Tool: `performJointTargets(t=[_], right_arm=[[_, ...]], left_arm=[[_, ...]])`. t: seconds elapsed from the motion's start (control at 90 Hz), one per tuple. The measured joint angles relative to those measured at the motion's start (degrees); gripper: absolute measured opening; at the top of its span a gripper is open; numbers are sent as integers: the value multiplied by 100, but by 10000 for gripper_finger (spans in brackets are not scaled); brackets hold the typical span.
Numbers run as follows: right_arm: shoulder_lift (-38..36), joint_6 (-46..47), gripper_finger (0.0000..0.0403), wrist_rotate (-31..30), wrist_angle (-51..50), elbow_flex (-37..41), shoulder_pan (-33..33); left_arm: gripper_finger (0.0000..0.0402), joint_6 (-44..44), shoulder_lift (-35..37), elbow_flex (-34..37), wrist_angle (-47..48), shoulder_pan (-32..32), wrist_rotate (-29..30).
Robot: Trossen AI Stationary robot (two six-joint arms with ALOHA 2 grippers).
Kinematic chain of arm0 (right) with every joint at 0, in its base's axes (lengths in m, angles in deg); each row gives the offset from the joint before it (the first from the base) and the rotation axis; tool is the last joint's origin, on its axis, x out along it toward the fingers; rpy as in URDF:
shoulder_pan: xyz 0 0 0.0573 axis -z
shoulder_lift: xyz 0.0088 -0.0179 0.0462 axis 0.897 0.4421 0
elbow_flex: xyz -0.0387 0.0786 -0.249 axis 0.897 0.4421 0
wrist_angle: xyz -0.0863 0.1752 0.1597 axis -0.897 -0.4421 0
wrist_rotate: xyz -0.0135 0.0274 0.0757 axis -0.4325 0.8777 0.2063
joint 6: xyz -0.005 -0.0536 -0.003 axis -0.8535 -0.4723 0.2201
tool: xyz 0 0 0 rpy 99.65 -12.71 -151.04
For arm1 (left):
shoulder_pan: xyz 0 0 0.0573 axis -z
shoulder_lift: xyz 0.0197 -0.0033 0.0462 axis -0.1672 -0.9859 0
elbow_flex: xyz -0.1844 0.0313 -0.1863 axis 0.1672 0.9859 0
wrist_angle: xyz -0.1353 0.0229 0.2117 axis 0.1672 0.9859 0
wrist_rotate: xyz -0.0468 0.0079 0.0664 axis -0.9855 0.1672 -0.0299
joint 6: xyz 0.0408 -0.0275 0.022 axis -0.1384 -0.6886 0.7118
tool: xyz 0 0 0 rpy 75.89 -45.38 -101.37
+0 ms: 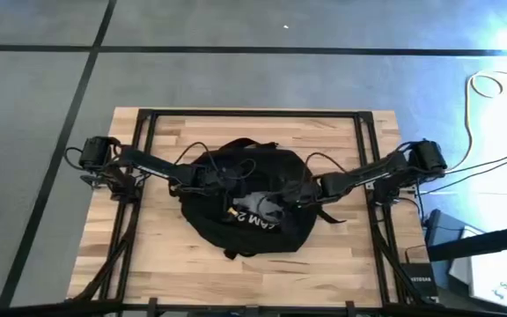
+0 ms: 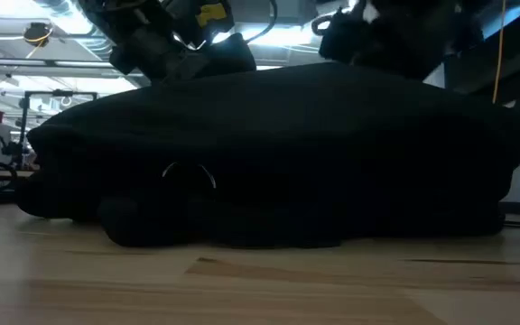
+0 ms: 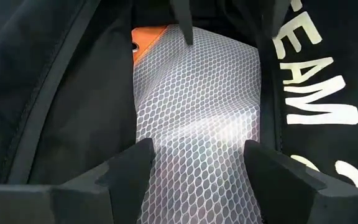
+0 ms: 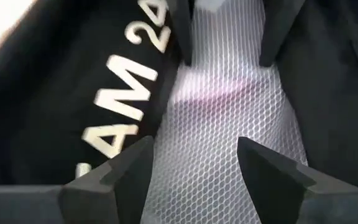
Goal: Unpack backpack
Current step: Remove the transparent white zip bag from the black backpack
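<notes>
The black backpack (image 1: 249, 207) lies flat on the middle of the wooden table, its white lettering (image 3: 312, 81) facing up; in the low view the backpack (image 2: 278, 153) fills the width. Its opening shows a pale mesh pouch with an orange corner (image 3: 148, 37) inside. My left gripper (image 3: 196, 155) reaches in from the table's left and my right gripper (image 4: 194, 149) from the right. Both are open over the mesh, tips facing each other. The backpack's other contents are hidden. My left gripper has its open fingers (image 3: 135, 158) just inside the opening's black fabric edges (image 3: 114, 93), over the mesh; I cannot tell whether they touch. My right gripper stands likewise, its fingers (image 4: 135, 155) between the lettered flap (image 4: 126, 93) and the far edge; whether they touch I cannot tell.
A loose strap (image 1: 328, 216) trails off the backpack toward the table's right. Black frame rails (image 1: 143, 141) run along the table's left, right and far sides. Bare wood (image 1: 165, 264) lies between the backpack and the near edge.
</notes>
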Motion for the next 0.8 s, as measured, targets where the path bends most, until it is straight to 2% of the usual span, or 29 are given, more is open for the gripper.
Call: performJointTargets(t=[0.2,0.4,0.7,0.8], right_arm=[[193,112,216,-1034,-318,2,0],[215,324,216,-1721,-562,2,-1],[332,340,216,-1843,-914,2,43],[472,363,216,-1695,-935,1,165]], left_arm=[[239,-3,0,0,-3,28,16],[239,-1,-2,2,-14,26,17],[239,-4,-4,2,-19,26,11],[239,-5,-4,2,-32,26,7]])
